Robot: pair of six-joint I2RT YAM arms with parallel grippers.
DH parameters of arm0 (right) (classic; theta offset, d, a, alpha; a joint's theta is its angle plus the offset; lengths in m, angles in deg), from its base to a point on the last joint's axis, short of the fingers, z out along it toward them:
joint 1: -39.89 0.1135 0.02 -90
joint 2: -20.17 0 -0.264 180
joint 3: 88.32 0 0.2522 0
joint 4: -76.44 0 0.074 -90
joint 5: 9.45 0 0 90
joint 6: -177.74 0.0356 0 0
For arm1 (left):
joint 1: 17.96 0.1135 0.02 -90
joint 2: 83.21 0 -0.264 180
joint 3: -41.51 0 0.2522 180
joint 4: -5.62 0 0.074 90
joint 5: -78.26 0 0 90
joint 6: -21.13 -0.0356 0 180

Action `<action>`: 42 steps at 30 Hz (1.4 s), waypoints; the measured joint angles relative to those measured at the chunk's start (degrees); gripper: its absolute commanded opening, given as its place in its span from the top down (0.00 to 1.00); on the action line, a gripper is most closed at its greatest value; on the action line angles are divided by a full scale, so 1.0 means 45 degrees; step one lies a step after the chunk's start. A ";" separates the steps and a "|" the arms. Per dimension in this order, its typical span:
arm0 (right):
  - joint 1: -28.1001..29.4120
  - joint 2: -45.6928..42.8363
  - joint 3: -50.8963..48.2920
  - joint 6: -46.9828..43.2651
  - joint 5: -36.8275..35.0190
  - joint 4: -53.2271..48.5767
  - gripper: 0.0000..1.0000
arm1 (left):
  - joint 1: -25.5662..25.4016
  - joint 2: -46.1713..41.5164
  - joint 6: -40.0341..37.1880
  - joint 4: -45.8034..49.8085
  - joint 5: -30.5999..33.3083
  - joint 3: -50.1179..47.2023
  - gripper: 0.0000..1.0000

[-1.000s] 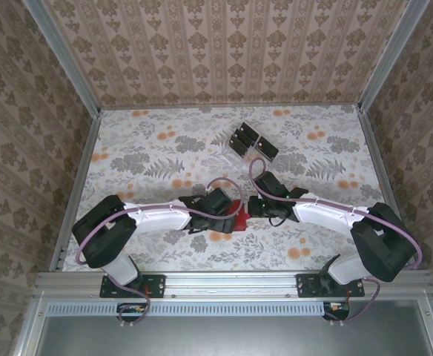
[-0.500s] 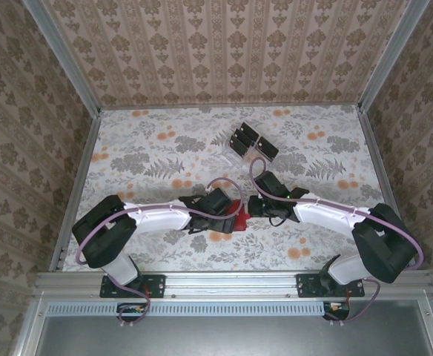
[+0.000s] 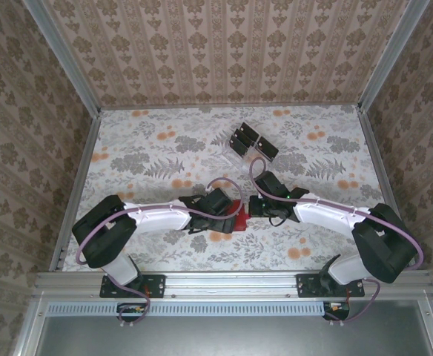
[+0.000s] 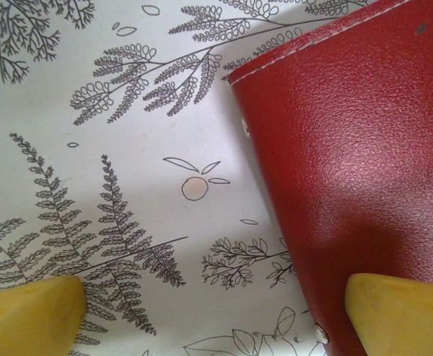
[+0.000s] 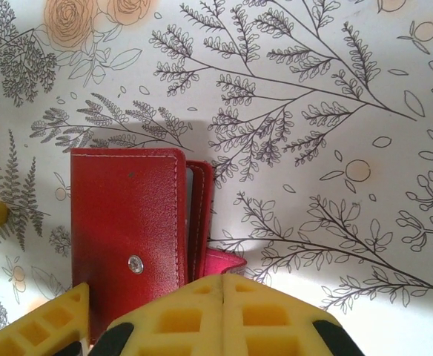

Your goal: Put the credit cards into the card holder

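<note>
- The left gripper (image 4: pixel 213 319) hangs low over the worktop (image 3: pixel 150 156) with its jaws spread wide and gripping nothing. One yellow fingertip (image 4: pixel 402 305) sits over the near edge of the card holder (image 4: pixel 350 148), the other over bare floral cloth.
- The right gripper (image 5: pixel 222 311) faces it from the other side, jaws closed tip to tip. A red flap of the card holder (image 5: pixel 127 215) runs under those tips. Whether it is pinched I cannot tell.
- The card holder (image 3: pixel 235 213) lies flat between the two grippers, folded, red cover and snap stud (image 5: pixel 135 262) up. No card shows in it.
- Step in hand, as I judge it: getting the holder open, with no card loaded yet.
- The next move likely calls for lifting the cover off the pockets while the left jaws pin the other half down, otherwise the whole holder may slide or lift.
- Farther back, well apart from the holder, the credit cards (image 3: pixel 245 137) stand as a black cluster in a clear tray (image 3: pixel 226 145), none taken up by either gripper.
</note>
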 measured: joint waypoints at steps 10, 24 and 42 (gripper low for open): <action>0.0291 0.0005 0.0005 0.0593 0.0908 0.0767 1.00 | 0.0000 0.0000 -0.0005 -0.0010 0.0000 0.0000 0.00; 0.0384 0.0933 0.0010 0.1069 0.1307 0.1656 1.00 | 0.0000 0.0000 -0.0005 -0.0019 -0.0005 -0.0005 0.00; 0.0563 0.1467 0.0287 0.1360 0.1496 0.2079 1.00 | 0.0000 0.0000 -0.0005 -0.0029 -0.0005 -0.0015 0.00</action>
